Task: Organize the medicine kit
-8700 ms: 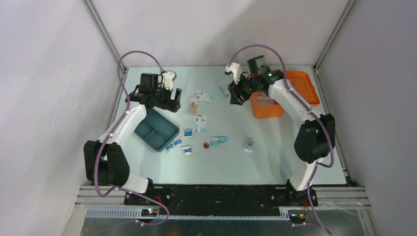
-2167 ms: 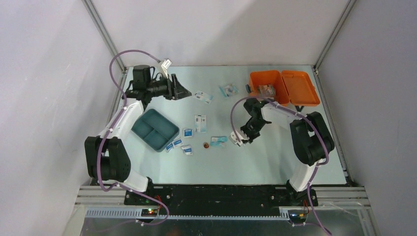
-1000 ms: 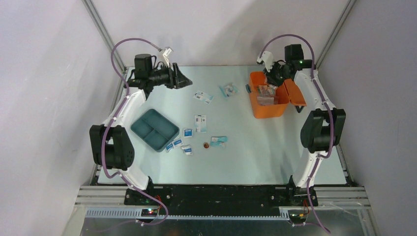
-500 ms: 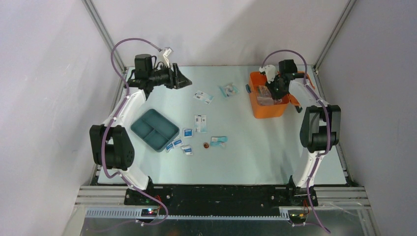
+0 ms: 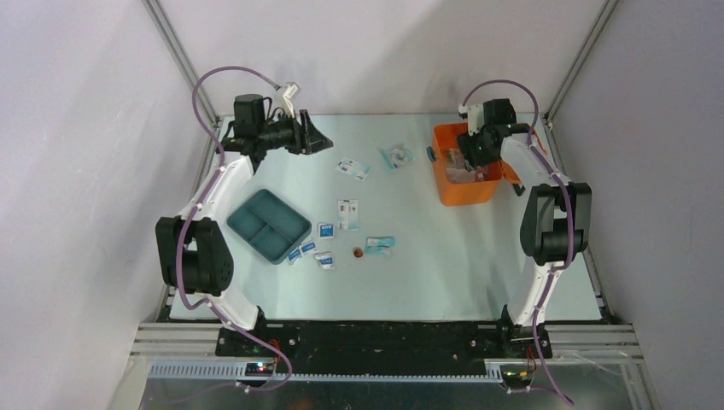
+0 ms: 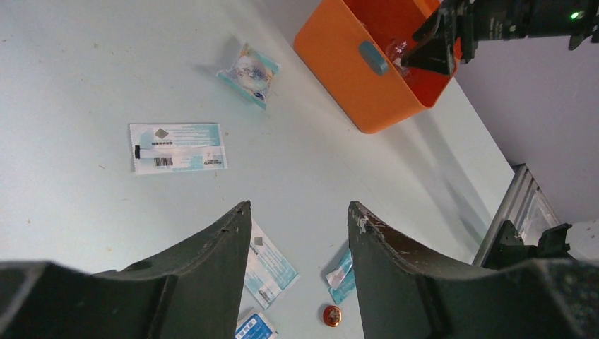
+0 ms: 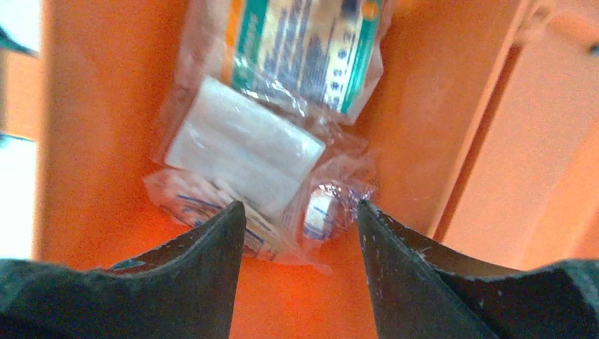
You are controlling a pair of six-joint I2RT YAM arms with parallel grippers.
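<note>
The medicine kit [image 5: 465,190] is an orange box at the back right of the table, its lid [image 5: 515,161] hinged open on the right. My right gripper [image 5: 472,154] hangs open just over its inside. In the right wrist view the right gripper [image 7: 300,205] has nothing between its fingers. Below it on the kit's floor [image 7: 282,296] lie a white gauze pad [image 7: 244,152], a teal-labelled packet [image 7: 311,49] and a small clear packet [image 7: 326,205]. My left gripper [image 5: 327,143] is raised at the back left, open and empty [image 6: 298,206].
A teal divided tray [image 5: 269,224] sits left of centre. Loose packets lie on the table: one flat white-teal [image 5: 353,168], one clear [image 5: 397,156], one in the middle [image 5: 347,213], one teal [image 5: 380,244]. Small blue sachets [image 5: 307,249] and a red round cap [image 5: 358,252] lie nearby.
My right gripper came down over the open kit and its jaws opened; the small clear packet now lies loose inside. The left arm has risen and moved sideways.
</note>
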